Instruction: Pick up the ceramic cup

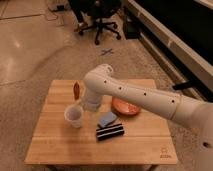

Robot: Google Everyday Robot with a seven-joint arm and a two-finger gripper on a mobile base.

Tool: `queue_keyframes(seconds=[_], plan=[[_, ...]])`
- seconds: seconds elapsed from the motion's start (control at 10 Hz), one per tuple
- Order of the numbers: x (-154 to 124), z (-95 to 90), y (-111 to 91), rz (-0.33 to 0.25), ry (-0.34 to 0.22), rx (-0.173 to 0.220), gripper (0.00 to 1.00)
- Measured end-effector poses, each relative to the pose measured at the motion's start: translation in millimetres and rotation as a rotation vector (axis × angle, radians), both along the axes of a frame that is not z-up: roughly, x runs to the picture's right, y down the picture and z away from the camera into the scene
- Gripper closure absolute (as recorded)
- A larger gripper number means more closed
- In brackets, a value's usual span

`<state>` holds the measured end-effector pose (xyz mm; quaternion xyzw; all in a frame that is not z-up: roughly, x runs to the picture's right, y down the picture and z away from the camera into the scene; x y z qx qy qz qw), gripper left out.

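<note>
- The wooden bench [55, 145] carries everything; it lies under the gripper [90, 104].
- The white arm [140, 97] reaches in from the right edge of the camera view, bends at a rounded joint above the gripper, and drops steeply towards the bench top.
- The red bowl [126, 107] sits to the gripper's right in the view, near but apart.
- The ceramic cup [74, 116] stands upright just beside the gripper, to its lower left in the view, rim up, not yet lifted.
- The gripper hangs higher than the cup's rim; whether it is wide or narrow I cannot tell.
- Likely step: closing on the cup. Grip the rim wall squarely and lift straight up so the tapered cup does not tip.
</note>
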<state>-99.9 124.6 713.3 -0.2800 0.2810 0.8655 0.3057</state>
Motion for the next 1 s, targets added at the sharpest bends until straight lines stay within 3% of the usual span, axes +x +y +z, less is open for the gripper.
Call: queue_keyframes(seconds=[1.0], plan=[[-1.1, 4.1, 1.0, -0.006, 0.003, 0.006, 0.2]])
